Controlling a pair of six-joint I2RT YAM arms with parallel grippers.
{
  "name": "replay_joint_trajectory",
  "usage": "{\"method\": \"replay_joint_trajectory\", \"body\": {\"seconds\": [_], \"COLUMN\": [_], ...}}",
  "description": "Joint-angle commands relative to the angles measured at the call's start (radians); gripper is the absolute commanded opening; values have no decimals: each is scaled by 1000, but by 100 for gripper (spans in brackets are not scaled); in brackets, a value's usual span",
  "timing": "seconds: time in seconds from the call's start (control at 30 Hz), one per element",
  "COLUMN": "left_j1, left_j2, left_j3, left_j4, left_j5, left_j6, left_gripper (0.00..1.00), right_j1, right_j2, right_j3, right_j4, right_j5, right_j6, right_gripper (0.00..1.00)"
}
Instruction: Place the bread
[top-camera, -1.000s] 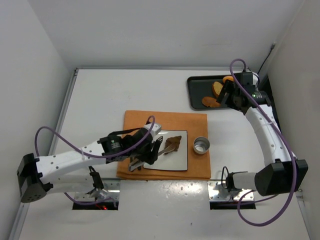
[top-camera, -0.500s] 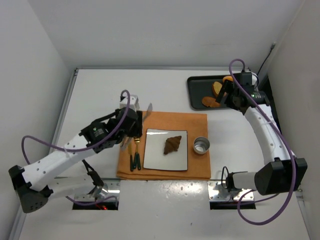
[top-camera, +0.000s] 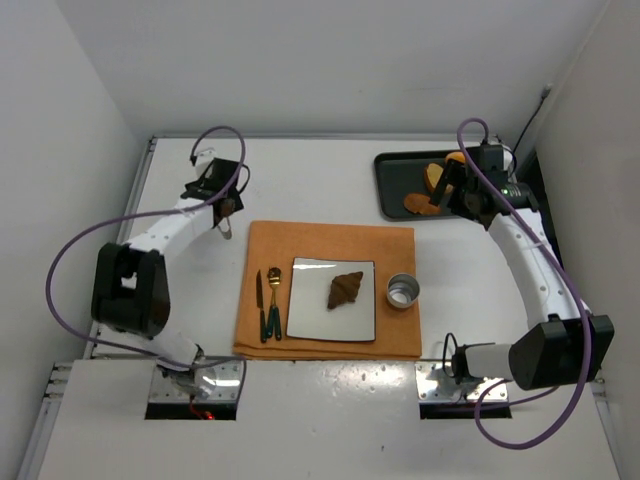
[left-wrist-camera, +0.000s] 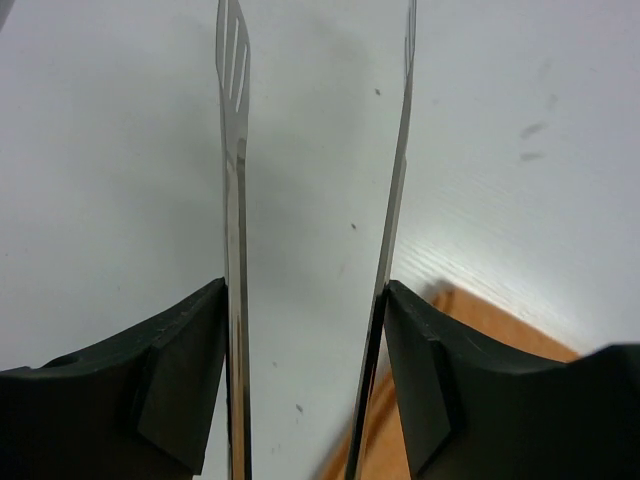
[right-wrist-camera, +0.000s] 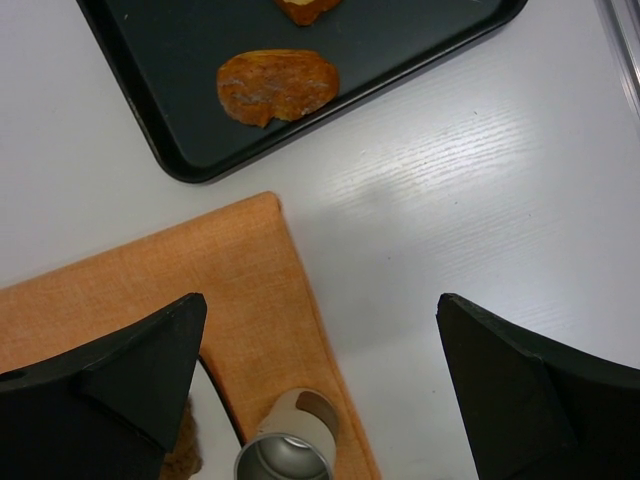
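The bread (top-camera: 345, 289), a small dark-brown croissant, lies alone on the square white plate (top-camera: 310, 305) on the orange mat. In the right wrist view only its edge (right-wrist-camera: 184, 452) shows beside a finger. My left gripper (top-camera: 220, 203) hovers over bare table beyond the mat's far left corner. It (left-wrist-camera: 306, 290) is partly open, holding a pair of metal tongs (left-wrist-camera: 236, 180); the tong blades stand apart with nothing between them. My right gripper (top-camera: 452, 192) stands open and empty (right-wrist-camera: 320, 310) by the black tray's near edge.
An orange mat (top-camera: 330, 240) carries the plate, a small metal cup (top-camera: 403, 291), a spoon (top-camera: 274, 296) and a knife (top-camera: 260, 300). A black tray (top-camera: 397, 172) at the back right holds orange-tan bread slices (top-camera: 420, 203). White walls enclose the table on three sides.
My left arm has swung away from the plate to the table's far left, carrying the tongs. The bread stays on the plate, and the spoon and knife are now uncovered. The right arm has not moved.
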Motion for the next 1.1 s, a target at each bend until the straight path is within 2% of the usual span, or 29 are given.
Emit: {"method": "replay_joint_trajectory", "body": {"seconds": [0.0,0.17,0.33,0.37,0.43,0.53,0.57,0.67,0.83,1.07], "left_j1": [68,111,112,112,126,157,169,169,148,33], "left_j2": [91,179,263,282,306,326,335,336,232,-124], "left_j3": [64,75,70,61,70,82,82,102,151,142], "left_j4": [75,113,90,90,76,66,66,55,4,4], "left_j5": [43,1,-42,-42,-42,-18,5,41,82,226], "left_j6": [-27,-29,-52,-52,-52,-52,-52,-28,14,118], "left_gripper": [66,66,71,74,88,93,100,100,100,100], "right_j1": [6,6,6,6,6,6,6,6,6,6], "right_j2": [1,1,1,1,1,1,1,-9,-9,-9], "right_j3": [0,1,1,1,1,1,1,1,40,50], "right_j4": [26,26,17,17,17,17,17,8,-26,-44], "right_j5": [-24,-24,-5,-5,-5,-5,-5,-5,39,111], "right_j6": [6,6,15,15,15,15,15,15,27,27], "right_gripper": [100,100,100,100,100,100,100,100,100,100]}}
